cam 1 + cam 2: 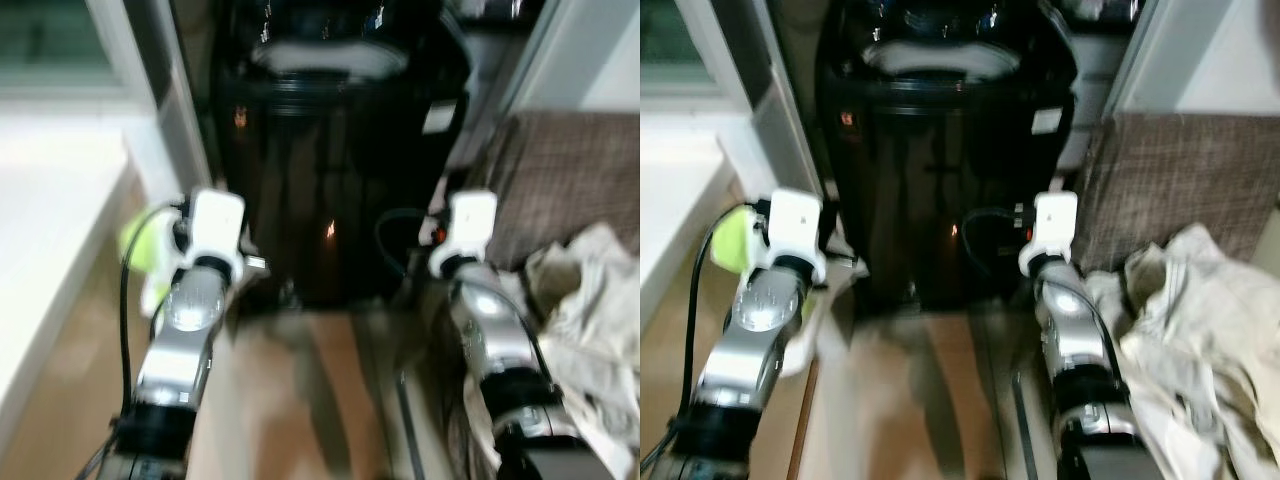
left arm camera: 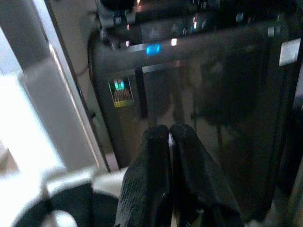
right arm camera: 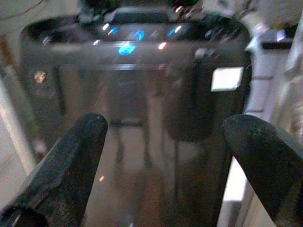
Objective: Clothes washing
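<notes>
Glossy black washing machine [image 1: 945, 160] stands straight ahead, both silver arms raised toward its front.

The left gripper [image 2: 169, 137] has its two black fingers pressed together with nothing between them; the right gripper [image 3: 163, 142] is spread wide and empty, its fingers [image 3: 71, 165] framing the dark front panel. A strip of wooden floor [image 1: 930, 400] lies open between the arms up to the machine's base. On the right, a brown woven basket [image 1: 1185, 180] and a heap of pale clothes [image 1: 1200, 320] sit just beside the right arm; a white ledge [image 1: 50, 230] borders the left. The wrist views add blue panel lights [image 3: 127, 47] and a white sticker [image 3: 226, 78].
</notes>
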